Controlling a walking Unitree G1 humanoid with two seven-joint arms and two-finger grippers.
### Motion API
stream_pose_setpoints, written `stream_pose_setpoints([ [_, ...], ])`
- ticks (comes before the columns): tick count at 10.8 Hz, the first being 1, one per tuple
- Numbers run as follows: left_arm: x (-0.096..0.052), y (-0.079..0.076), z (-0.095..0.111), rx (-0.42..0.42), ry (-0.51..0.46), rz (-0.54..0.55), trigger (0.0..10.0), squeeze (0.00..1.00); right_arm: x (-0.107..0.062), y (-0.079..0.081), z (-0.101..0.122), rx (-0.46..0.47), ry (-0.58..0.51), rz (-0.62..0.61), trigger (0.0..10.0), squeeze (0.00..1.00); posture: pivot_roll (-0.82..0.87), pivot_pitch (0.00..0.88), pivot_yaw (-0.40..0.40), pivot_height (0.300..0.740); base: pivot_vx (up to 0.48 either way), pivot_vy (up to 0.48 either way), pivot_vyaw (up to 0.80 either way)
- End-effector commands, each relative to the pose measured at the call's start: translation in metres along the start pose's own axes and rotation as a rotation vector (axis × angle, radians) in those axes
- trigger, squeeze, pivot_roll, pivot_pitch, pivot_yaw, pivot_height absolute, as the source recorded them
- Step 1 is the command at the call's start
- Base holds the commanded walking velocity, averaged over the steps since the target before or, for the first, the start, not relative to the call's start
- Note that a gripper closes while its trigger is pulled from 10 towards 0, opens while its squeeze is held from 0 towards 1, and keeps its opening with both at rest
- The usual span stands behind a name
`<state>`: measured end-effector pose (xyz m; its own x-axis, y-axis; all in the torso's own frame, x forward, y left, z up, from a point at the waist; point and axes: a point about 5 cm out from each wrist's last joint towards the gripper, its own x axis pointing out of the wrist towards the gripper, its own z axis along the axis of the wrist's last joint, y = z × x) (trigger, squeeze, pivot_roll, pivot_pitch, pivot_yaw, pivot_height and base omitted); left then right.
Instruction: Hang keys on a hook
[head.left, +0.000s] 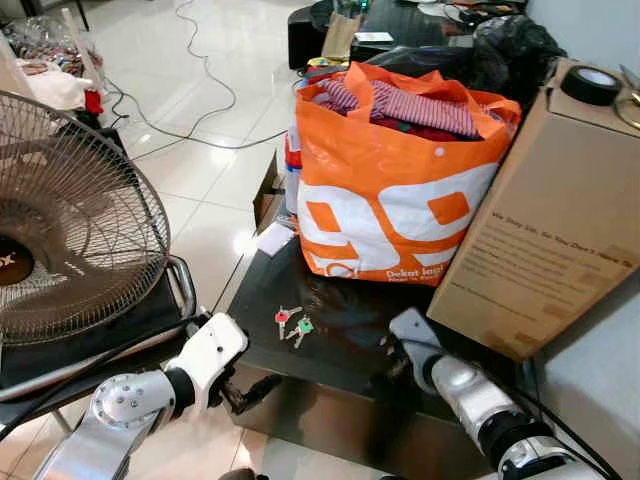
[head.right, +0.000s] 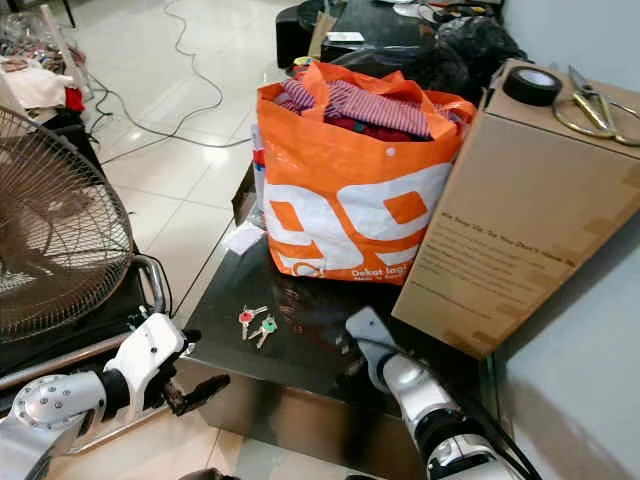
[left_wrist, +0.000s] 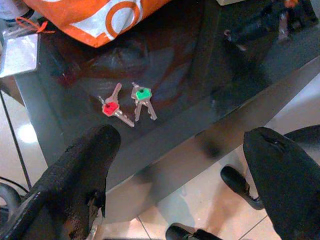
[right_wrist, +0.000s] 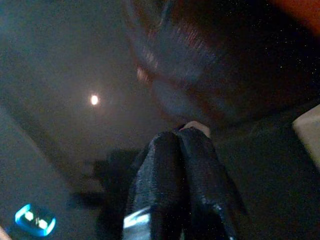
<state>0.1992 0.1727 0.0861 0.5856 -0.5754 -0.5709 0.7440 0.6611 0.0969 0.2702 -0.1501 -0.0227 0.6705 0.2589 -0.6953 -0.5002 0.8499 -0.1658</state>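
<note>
Two small bunches of keys (head.left: 291, 322), one with a red cap (left_wrist: 110, 108) and one with a green cap (left_wrist: 142, 94), lie side by side on the dark glass table (head.left: 330, 400) near its front left corner. My left gripper (left_wrist: 182, 150) is open, low in front of the table's edge and short of the keys; its black fingers (head.left: 247, 391) poke out of the white wrist. My right gripper (right_wrist: 179, 136) is shut with its tips pressed together just over the glass, to the right of the keys, beyond the right arm (head.left: 455, 385).
An orange shopping bag (head.left: 390, 200) stuffed with clothes stands behind the keys. A tall cardboard box (head.left: 545, 230) carries a tape roll (head.left: 590, 84) and scissors (head.right: 595, 105). A standing fan (head.left: 70, 220) is at the left. Cables (head.left: 200, 70) cross the tiled floor.
</note>
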Motion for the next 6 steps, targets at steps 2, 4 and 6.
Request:
stream_pose_setpoints([
  [2,0.004,-0.002,0.004,0.005,-0.016,-0.051,10.0,0.1,-0.007,-0.018,0.012,0.04,-0.068,-0.015,10.0,1.0,-0.03,0.0,-0.015,0.74,0.0,0.0,0.0],
  [4,0.008,-0.001,0.006,0.008,-0.039,-0.109,10.0,0.09,-0.014,-0.022,0.02,0.064,-0.066,0.018,10.0,1.0,-0.04,0.0,-0.012,0.74,0.0,0.0,0.0],
  [6,0.009,0.0,0.007,0.005,-0.039,-0.119,10.0,0.09,-0.011,-0.002,0.013,0.078,0.004,0.078,10.0,1.0,-0.04,0.0,-0.009,0.74,0.0,0.0,0.0],
])
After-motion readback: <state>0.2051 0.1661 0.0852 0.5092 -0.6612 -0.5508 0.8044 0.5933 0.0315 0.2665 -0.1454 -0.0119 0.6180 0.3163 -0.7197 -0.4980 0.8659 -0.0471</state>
